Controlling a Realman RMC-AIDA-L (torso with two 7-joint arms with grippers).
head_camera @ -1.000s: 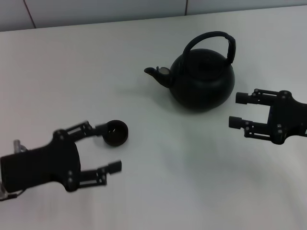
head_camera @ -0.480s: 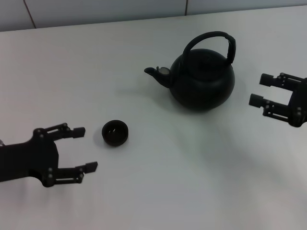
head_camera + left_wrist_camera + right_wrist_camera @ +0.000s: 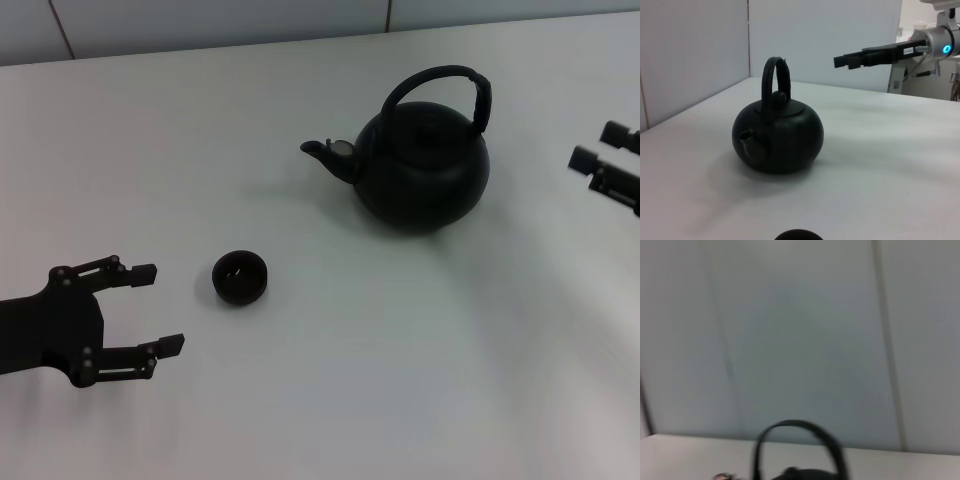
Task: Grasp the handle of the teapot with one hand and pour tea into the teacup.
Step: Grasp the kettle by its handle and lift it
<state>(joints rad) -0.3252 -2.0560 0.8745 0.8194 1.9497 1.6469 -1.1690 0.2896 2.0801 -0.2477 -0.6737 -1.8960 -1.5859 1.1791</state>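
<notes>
The matte black teapot [image 3: 420, 170] stands upright on the table, right of centre, spout pointing left. Its arched handle [image 3: 440, 75] rises over the lid with nothing holding it. The small dark teacup [image 3: 240, 277] sits well to the front left of the teapot. My left gripper [image 3: 157, 308] is open at the lower left, a short gap left of the cup. My right gripper [image 3: 598, 146] is open at the right edge, apart from the teapot. The left wrist view shows the teapot [image 3: 777, 135], its handle [image 3: 775, 80], the cup's rim [image 3: 798, 235] and the right gripper [image 3: 850, 60] beyond. The right wrist view catches the handle [image 3: 795, 440].
The white table [image 3: 330, 400] ends at a pale panelled wall [image 3: 220, 20] at the back. Grey partition panels [image 3: 695, 50] stand behind the table in the left wrist view.
My left gripper has drawn back to the left, away from the teacup. My right gripper has pulled off to the right edge, away from the teapot. Teapot and cup have not moved.
</notes>
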